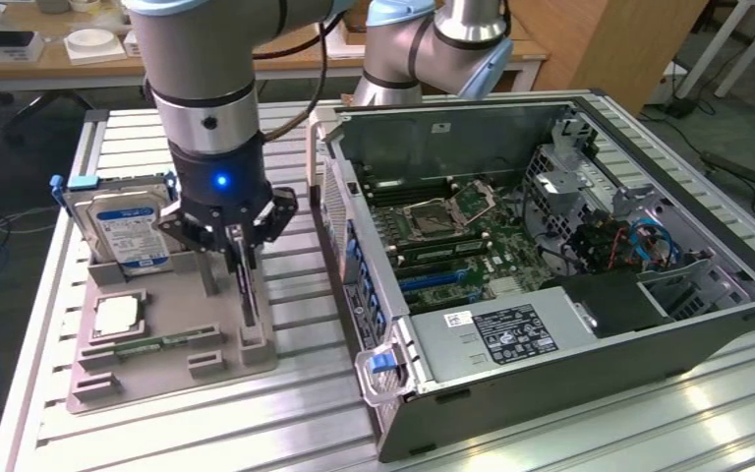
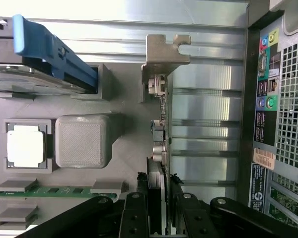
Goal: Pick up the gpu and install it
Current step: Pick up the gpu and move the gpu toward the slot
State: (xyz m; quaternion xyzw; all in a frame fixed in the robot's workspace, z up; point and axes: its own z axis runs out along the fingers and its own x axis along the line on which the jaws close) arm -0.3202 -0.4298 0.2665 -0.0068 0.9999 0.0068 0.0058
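The gpu (image 1: 244,295) hangs on edge from my gripper over the grey holder tray (image 1: 154,372), a thin dark card. In the wrist view the gpu (image 2: 160,124) shows edge-on, with its silver bracket (image 2: 166,49) at the far end. My gripper (image 1: 236,258) hangs straight down over it, one black finger on each side of the card. Seen from the wrist, the gripper (image 2: 158,201) has its fingers (image 2: 135,208) pressed against the card's two faces. The open computer case (image 1: 549,246) lies at the exterior view's right, motherboard facing up.
In the tray, a hard drive (image 1: 122,231) in a blue carrier (image 2: 54,54) stands behind a CPU (image 1: 118,315) and a memory stick (image 1: 161,344). The case's rear panel (image 2: 278,99) sits close beside the tray. A second arm (image 1: 417,49) stands behind the case.
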